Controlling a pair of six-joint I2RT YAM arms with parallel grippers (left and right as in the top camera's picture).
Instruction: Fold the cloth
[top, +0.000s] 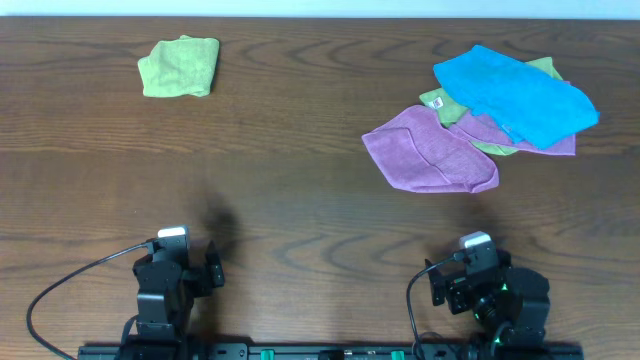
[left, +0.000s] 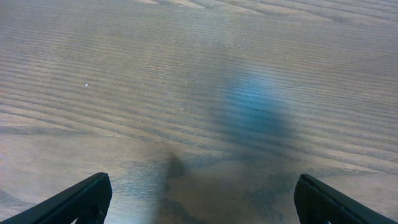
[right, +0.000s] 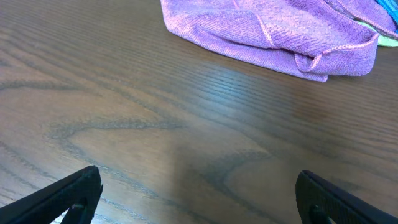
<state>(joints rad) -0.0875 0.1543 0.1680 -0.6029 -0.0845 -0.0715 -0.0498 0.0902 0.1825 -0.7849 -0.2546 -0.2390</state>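
A pile of cloths lies at the back right of the table: a purple cloth (top: 430, 152) in front, a blue cloth (top: 515, 93) on top, a green cloth (top: 443, 101) and another purple one (top: 545, 143) partly under it. The front purple cloth also shows at the top of the right wrist view (right: 273, 31). A folded green cloth (top: 180, 66) lies at the back left. My left gripper (top: 212, 268) is open and empty over bare wood (left: 199, 199) near the front edge. My right gripper (top: 440, 285) is open and empty (right: 198, 193), well short of the purple cloth.
The wooden table (top: 300, 190) fills the view. Black cables (top: 60, 290) loop beside each arm base at the front edge.
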